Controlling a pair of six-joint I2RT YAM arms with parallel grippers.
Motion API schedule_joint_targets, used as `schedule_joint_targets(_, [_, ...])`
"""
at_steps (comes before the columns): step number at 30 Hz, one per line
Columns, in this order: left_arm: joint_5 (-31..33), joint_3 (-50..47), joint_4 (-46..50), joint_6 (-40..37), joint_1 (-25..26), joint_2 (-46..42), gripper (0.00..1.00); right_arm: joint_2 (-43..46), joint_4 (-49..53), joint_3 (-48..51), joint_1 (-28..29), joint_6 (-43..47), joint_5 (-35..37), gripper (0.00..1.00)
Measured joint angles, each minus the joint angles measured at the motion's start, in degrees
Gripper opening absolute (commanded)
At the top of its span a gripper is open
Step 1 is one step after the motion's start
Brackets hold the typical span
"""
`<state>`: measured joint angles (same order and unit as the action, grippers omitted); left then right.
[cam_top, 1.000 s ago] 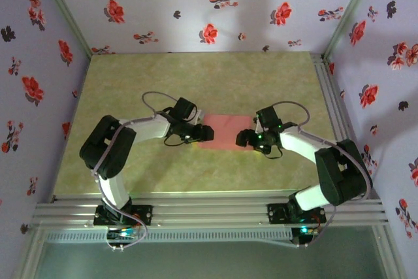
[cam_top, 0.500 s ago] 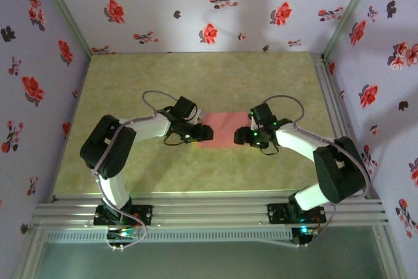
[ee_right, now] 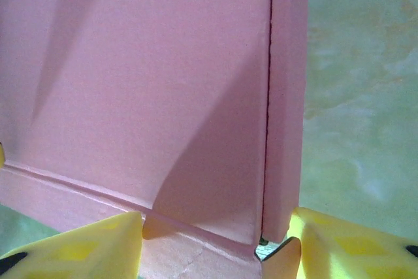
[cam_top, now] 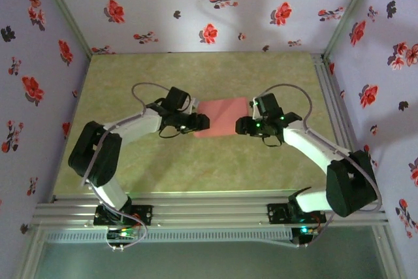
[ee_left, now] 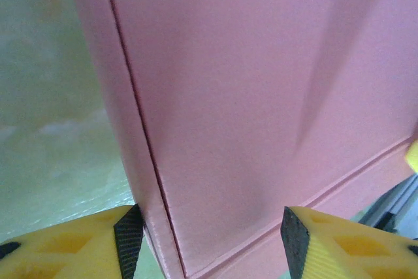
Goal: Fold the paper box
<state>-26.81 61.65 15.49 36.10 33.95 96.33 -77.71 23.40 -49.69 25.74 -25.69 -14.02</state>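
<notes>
The paper box [cam_top: 222, 116] is a flat salmon-pink rectangle in the middle of the green table, held between my two grippers. At its left end, my left gripper [cam_top: 204, 122] takes in the box's corner. In the left wrist view that gripper [ee_left: 209, 240] has one black pad against the box's [ee_left: 261, 96] folded side wall and the other against its lower flap. My right gripper [cam_top: 240, 125] is at the right end. In the right wrist view it [ee_right: 215, 246] is closed round the box's [ee_right: 150, 83] corner, one finger touching the narrow side flap.
The green mottled table [cam_top: 163, 76] is walled in by flowered panels on three sides. Aluminium rails run along the near edge [cam_top: 209, 210] and the right side [cam_top: 330, 96]. Both arms' cables loop above the wrists.
Both grippers and the pink box have shifted toward the far wall. The right gripper's jaws have narrowed onto the box's end, and the arms now reach further out.
</notes>
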Motion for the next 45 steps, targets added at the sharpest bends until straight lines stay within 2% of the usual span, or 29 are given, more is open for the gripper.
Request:
schedule_joint_targets(7, [-1.68, 0.9, -0.11, 1.31, -1.7, -1.6, 0.6, 0.02, 2.73, -3.85, -1.92, -0.5, -2.71, 0.59])
schedule_joint_targets(15, [-1.75, -0.11, -0.5, 1.29, -2.43, -1.6, 0.6, -3.72, 5.73, -4.63, -2.56, -0.83, -3.23, 0.68])
schedule_joint_targets(25, [0.9, -1.51, 0.0, 1.01, -3.23, -1.55, 0.61, -4.42, 12.35, -4.35, -3.39, 1.25, 3.45, 0.75])
schedule_joint_targets(29, [1.38, -1.49, -0.04, 0.66, -2.93, -0.26, 0.66, -5.05, 10.16, -3.93, -3.78, 2.1, 1.33, 0.76])
schedule_joint_targets(37, [4.39, -0.22, -0.24, -1.62, -2.73, 4.22, 0.66, -12.0, -0.15, -3.02, -3.23, 0.13, -5.51, 0.8])
schedule_joint_targets(45, [3.65, 2.71, -1.49, -1.84, -2.71, 7.26, 0.65, -13.92, -8.31, -1.2, -1.88, -4.39, -9.53, 0.92])
